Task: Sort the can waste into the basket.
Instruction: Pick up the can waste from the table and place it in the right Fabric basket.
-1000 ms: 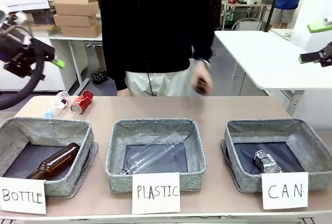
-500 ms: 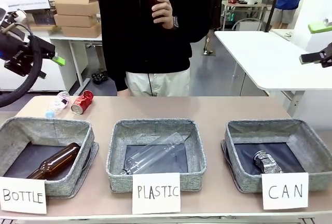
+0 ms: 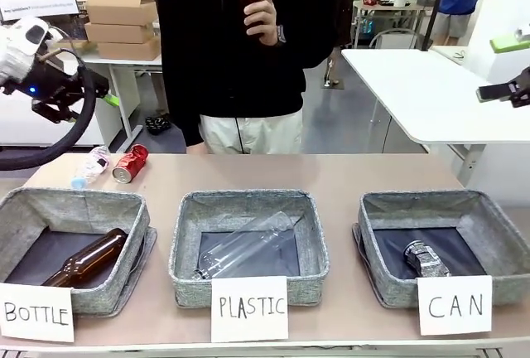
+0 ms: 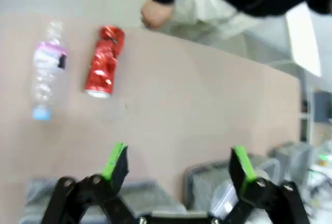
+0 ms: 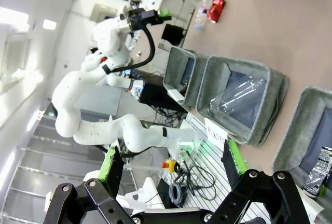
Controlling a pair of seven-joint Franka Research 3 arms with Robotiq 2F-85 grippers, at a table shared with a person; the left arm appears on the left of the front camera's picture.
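Note:
A crushed red can [image 3: 130, 163] lies on the table's far left, behind the baskets; it also shows in the left wrist view [image 4: 104, 60] and the right wrist view [image 5: 216, 2]. A dented silver can [image 3: 426, 258] lies inside the grey basket [image 3: 422, 198] signed "CAN" at the right. My left gripper [image 3: 103, 93] hangs high over the far left, open and empty, its fingers [image 4: 116, 154] wide apart above the table. My right gripper [image 3: 501, 66] stays raised at the right edge, open, with nothing between its pads [image 5: 231, 151].
A clear plastic bottle [image 3: 89, 166] lies beside the red can. The "BOTTLE" basket [image 3: 79, 200] holds a brown bottle; the "PLASTIC" basket [image 3: 248, 199] holds a clear bottle. A person stands at the far side, one hand [image 3: 261, 16] holding a brown bottle at chest height.
My left arm has dipped and swung a little rightward. The person's hand went from hip height up to the chest with a brown bottle. The right arm stayed still.

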